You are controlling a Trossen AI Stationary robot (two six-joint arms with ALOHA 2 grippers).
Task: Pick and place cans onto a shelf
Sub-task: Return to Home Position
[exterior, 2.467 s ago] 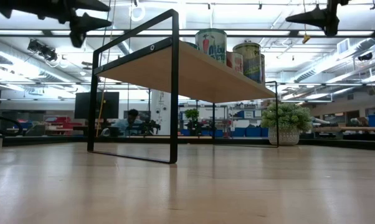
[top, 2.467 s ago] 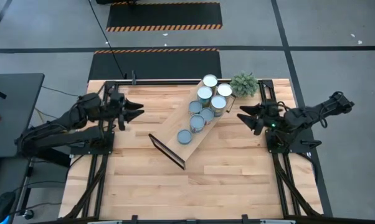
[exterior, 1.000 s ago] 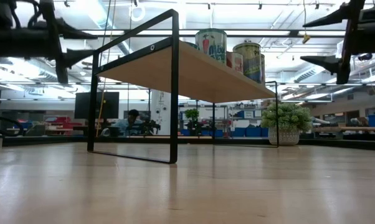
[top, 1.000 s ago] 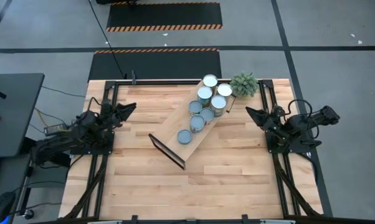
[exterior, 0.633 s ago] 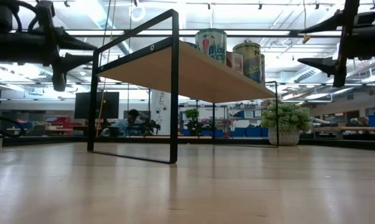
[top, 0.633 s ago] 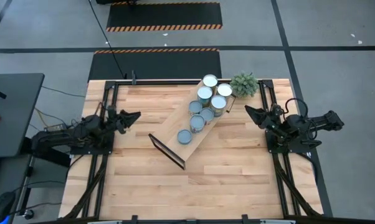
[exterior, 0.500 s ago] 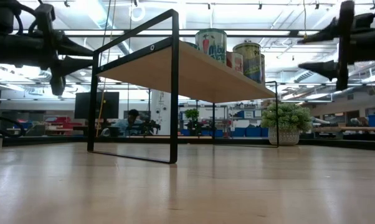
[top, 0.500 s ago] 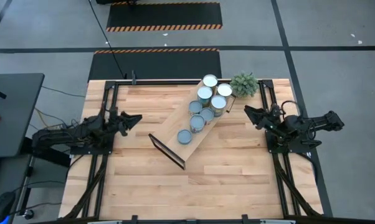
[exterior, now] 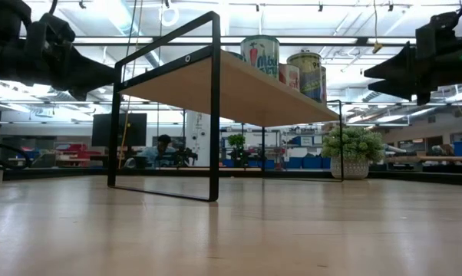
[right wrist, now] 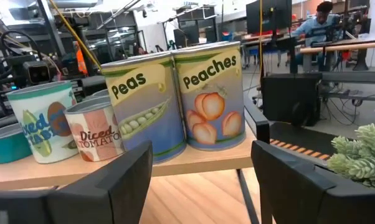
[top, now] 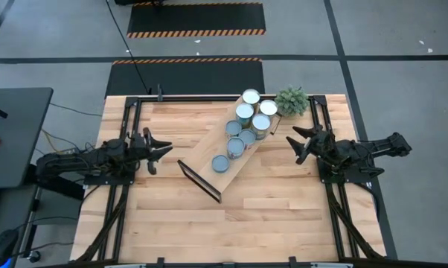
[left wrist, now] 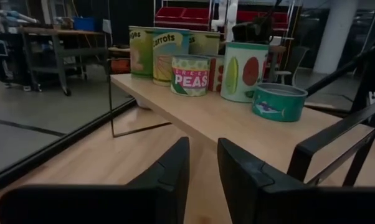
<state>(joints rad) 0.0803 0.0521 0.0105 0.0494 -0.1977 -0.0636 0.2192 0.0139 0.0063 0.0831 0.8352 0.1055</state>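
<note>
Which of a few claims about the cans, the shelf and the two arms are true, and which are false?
1. All the cans stand on the shelf. True.
2. The right gripper holds a can. False: it is open and empty, off to the side of the shelf.
3. The potted plant sits on the shelf. False: it stands on the table, beside the shelf's far end.
4. The left gripper is open and empty. True.
5. There is a Peaches can on the shelf. True.
</note>
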